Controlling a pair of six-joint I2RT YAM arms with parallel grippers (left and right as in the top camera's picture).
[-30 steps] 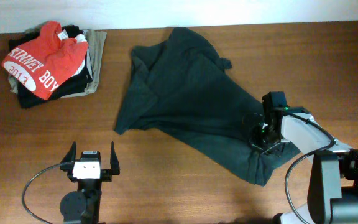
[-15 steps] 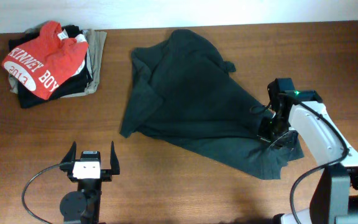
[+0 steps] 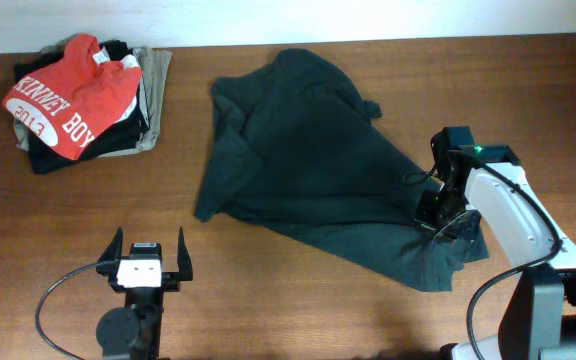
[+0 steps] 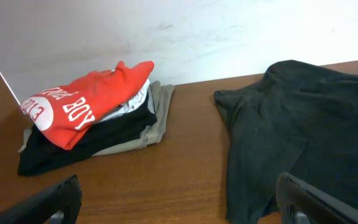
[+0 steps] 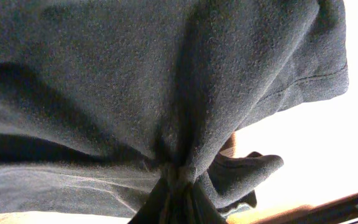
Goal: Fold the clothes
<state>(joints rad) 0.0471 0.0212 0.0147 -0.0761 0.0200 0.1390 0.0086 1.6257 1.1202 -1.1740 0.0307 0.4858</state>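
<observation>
Pinches a bunched fold of the dark T-shirt (image 3: 308, 160) between the right fingers (image 3: 430, 213), at its near right corner. Has it lying rumpled mid-surface (image 3: 68, 220). Holds the left fingers (image 4: 309, 199) spread, empty, well apart.

At the far left corner of your table (image 3: 298, 300) sits a stack of folded clothes: a red T-shirt (image 3: 73, 95) with white lettering on top, black garments (image 3: 46, 155) beneath, and a beige garment (image 3: 158, 75) along its right side.
</observation>
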